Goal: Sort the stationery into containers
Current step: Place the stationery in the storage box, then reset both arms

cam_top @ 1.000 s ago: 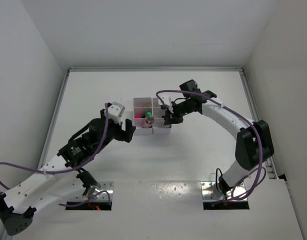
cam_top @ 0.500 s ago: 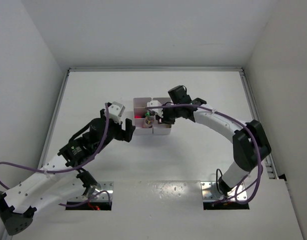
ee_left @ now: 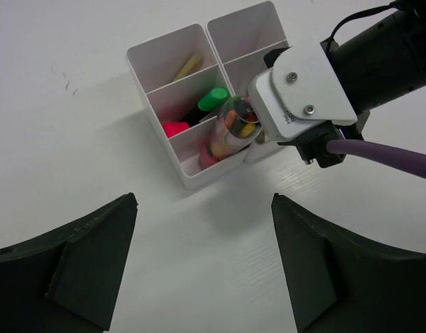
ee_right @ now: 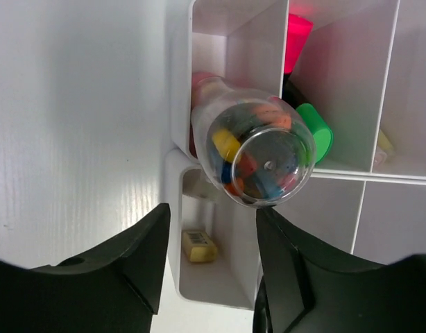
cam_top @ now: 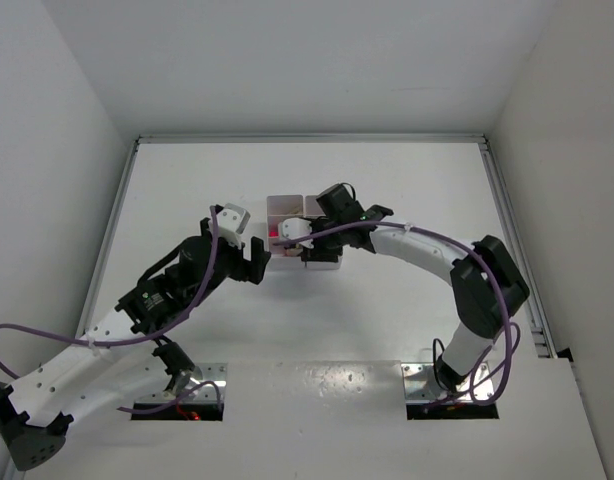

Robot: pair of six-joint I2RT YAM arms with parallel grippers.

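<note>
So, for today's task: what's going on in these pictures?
The right gripper hangs over the white organizer tray, jaws apart, right by a small clear jar of coloured bits that leans in an end compartment. A pink highlighter and a green highlighter sit in the adjoining compartment. The left gripper hovers open beside the tray, holding nothing.

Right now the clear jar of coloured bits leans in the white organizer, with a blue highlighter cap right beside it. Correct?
Almost. The cap beside the clear jar is green, not blue, as the right wrist view shows. The rest holds: the jar of coloured bits leans in the white organizer.
</note>
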